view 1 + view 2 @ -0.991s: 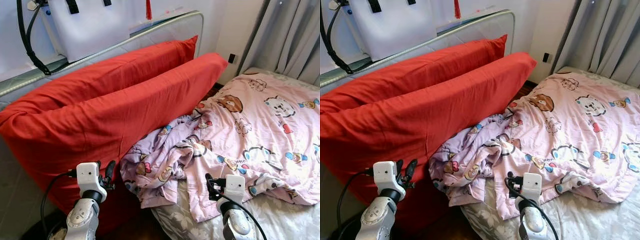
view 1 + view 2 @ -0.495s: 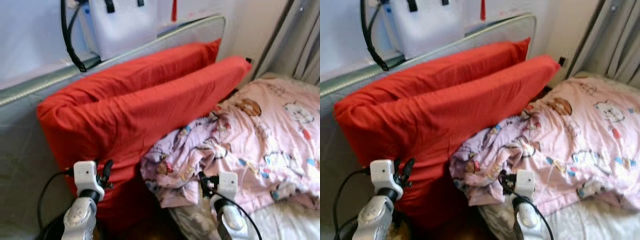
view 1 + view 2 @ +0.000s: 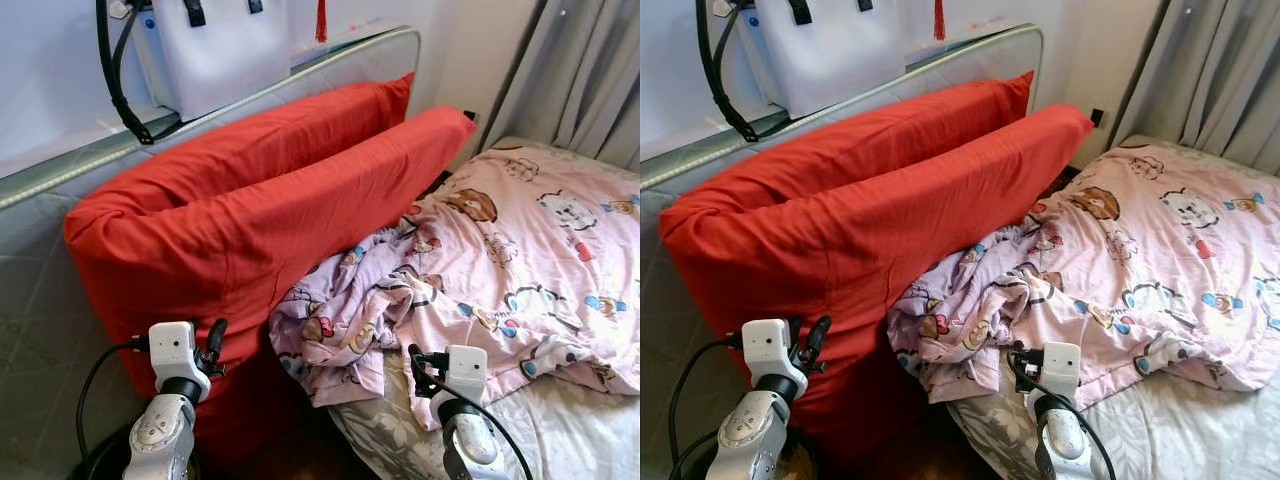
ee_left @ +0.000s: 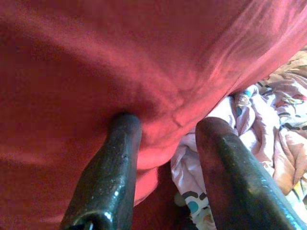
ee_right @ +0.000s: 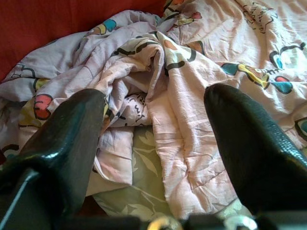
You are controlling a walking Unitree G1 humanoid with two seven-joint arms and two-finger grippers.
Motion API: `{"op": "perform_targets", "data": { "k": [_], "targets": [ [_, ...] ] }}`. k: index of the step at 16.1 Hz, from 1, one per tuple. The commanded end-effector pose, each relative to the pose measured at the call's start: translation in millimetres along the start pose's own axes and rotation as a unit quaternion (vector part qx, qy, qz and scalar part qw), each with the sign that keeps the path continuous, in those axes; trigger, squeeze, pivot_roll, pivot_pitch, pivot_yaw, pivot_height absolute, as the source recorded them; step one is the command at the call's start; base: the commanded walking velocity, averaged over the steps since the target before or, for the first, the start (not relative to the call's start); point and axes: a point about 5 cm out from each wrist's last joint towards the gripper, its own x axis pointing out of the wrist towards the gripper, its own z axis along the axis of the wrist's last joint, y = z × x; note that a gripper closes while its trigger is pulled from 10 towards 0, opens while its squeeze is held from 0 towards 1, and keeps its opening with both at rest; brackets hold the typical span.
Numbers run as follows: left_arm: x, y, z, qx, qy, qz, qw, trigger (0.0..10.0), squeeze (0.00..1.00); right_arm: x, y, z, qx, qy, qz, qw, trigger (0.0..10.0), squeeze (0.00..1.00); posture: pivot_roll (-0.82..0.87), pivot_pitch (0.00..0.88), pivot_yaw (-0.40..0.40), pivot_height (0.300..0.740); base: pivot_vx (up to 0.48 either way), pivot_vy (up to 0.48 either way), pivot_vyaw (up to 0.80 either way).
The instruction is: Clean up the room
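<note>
One long red cushion, folded double, propped vs. the headboard (image 3: 60,170), pink cartoon quilt (image 3: 520,250) spread over the bed (image 3: 560,430), bunched at its near edge beside the cushion. Left gripper (image 4: 168,158) released, fingers spread, one tip pressing the cushion's lower face, quilt just beside. Right gripper (image 5: 153,139) wide apart, hovering over the bunched quilt edge & grey floral sheet. Vs. 0.5 s ago: view sharper, swung slightly; arms in like pose. White bag (image 3: 225,45) cut off at top.
</note>
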Motion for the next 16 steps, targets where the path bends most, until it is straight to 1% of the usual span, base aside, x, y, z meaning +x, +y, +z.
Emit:
{"op": "perform_targets", "data": {
  "k": [1,5,8,13,16],
  "targets": [
    [2.9,-4.4,6.1,-0.007,-0.01,-0.007,1.0,10.0,0.0,0.7,-0.5,-0.1,0.003,0.004,-0.001,1.0,10.0,0.0,0.06,0.014,0.005,0.74,0.0,0.0,0.0],
    [1.5,-6.0,6.5,-0.008,-0.011,-0.01,1.0,10.0,0.0,2.1,-2.5,5.0,-0.015,-0.008,0.004,1.0,10.0,0.0,0.05,0.013,0.006,0.74,0.0,0.0,0.0],
    [0.1,-7.7,8.3,-0.01,-0.015,-0.012,1.0,10.0,0.0,4.0,-9.2,12.9,-0.027,-0.027,0.001,0.999,10.0,0.0,0.05,0.01,0.005,0.74,0.0,0.0,0.0],
    [1.8,-19.5,10.0,-0.026,-0.022,-0.02,0.999,10.0,0.0,4.5,-17.4,27.9,-0.048,-0.071,-0.015,0.996,10.0,0.0,0.04,0.0,0.003,0.74,0.0,0.0,0.0],
    [1.1,-15.6,8.8,-0.024,-0.021,-0.015,0.999,10.0,0.0,3.6,-18.9,32.0,-0.051,-0.081,-0.007,0.995,10.0,0.0,0.03,0.0,-0.002,0.74,0.0,0.0,0.0]
  ]
}}
